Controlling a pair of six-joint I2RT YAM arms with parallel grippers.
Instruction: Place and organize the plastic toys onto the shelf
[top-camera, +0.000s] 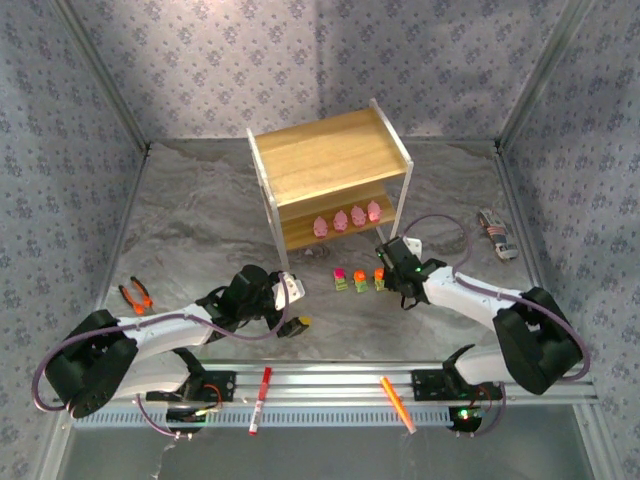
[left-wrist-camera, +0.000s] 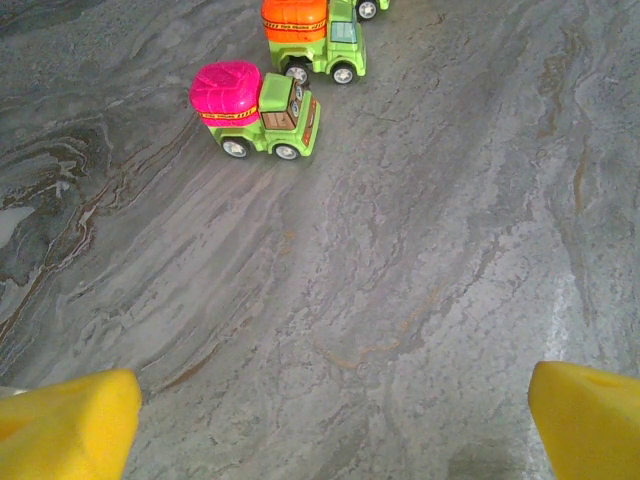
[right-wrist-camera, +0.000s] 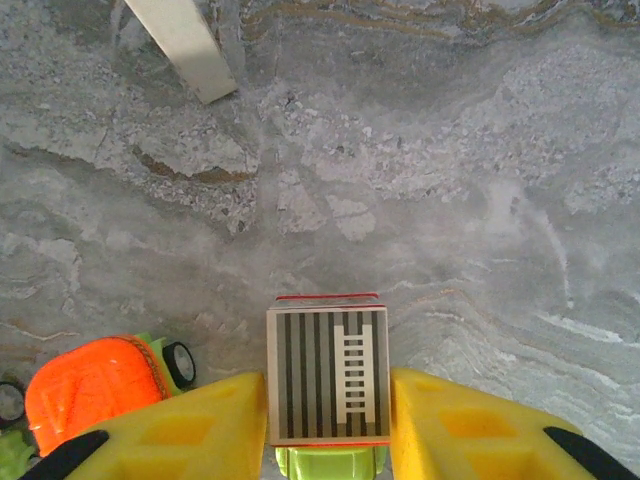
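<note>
Yellow right fingers (right-wrist-camera: 200, 430) clamped on grey-topped truck (right-wrist-camera: 327, 375), body mostly hidden | left fingers (left-wrist-camera: 65, 420) apart | orange-topped truck (right-wrist-camera: 90, 395) cropped

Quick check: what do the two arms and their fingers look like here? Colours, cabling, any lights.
The left arm and right arm have white links between bulky black joint housings. A greyish-purple cable loops along each. The left fingers and right fingers are blocky yellow wedges. A green light glows at the right wrist.
</note>
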